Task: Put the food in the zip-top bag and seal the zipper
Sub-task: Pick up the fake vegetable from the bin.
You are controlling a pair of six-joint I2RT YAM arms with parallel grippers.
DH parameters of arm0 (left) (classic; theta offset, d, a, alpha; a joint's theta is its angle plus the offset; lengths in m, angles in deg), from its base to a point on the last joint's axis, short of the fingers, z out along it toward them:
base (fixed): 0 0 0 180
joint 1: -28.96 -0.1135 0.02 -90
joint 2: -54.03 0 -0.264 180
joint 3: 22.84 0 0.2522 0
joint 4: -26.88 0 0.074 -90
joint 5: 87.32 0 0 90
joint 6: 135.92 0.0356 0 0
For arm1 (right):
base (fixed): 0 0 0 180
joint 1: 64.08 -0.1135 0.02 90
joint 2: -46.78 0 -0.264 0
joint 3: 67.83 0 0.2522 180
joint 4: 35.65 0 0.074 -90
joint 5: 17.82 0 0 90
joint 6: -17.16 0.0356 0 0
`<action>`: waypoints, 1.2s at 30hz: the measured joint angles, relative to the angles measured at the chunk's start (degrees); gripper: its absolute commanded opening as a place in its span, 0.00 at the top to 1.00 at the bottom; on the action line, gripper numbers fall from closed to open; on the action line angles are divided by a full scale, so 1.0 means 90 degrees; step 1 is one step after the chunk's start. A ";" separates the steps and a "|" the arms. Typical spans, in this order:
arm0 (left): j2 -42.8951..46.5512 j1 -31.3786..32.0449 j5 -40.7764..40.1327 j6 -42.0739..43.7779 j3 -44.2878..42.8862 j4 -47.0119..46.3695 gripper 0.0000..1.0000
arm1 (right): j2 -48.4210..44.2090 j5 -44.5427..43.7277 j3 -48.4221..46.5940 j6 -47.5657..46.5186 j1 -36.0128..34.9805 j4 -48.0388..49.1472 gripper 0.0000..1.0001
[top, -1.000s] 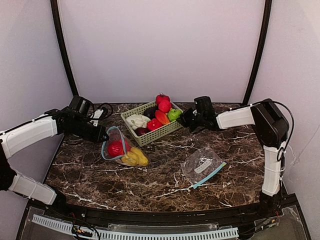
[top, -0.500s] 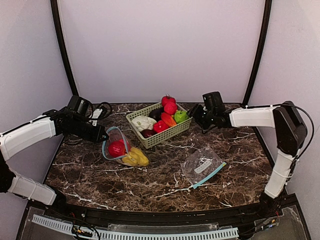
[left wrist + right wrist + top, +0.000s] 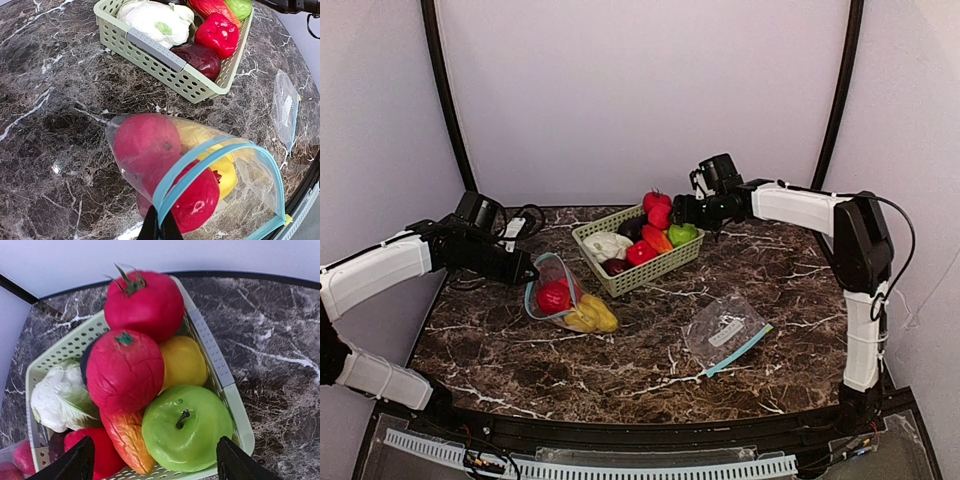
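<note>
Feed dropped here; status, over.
Left gripper shut on clear blue-zip plastic bag. Right gripper open over glossy toy fruit in pale green slatted basket. Nothing blocking.

Lighting: bright, soft, even, from overhead.
Shadows: faint and short, close under objects.
Glare: small white glints on the marble tabletop (image 3: 55, 169), green apple (image 3: 200, 440) and zip-top bag (image 3: 250, 172) film (all mild).
Focus: left wrist view sharp, right wrist view slightly blurred, their edges bowed; overhead view coarser.
</note>
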 measured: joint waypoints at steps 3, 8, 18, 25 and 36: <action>0.0000 0.0000 0.0015 0.0000 0.0002 -0.0022 0.99 | 0.0415 0.0129 -0.0299 -0.0301 0.0000 -0.0287 0.17; 0.0000 0.0000 0.0061 0.0000 0.0002 -0.0027 0.99 | 0.0787 0.0253 -0.0869 -0.0554 0.0017 -0.0510 0.17; -0.0002 0.0000 0.0121 -0.0002 0.0002 -0.0029 0.99 | 0.1005 0.0270 -0.1593 -0.0789 -0.0032 -0.0617 0.15; -0.0002 0.0000 0.0138 -0.0002 0.0002 -0.0029 0.99 | 0.1634 0.0495 -0.2348 -0.0804 -0.0032 -0.0624 0.19; -0.0002 0.0000 0.0151 -0.0005 0.0002 -0.0029 0.99 | 0.2164 0.0704 -0.2909 -0.0663 -0.0032 -0.0719 0.38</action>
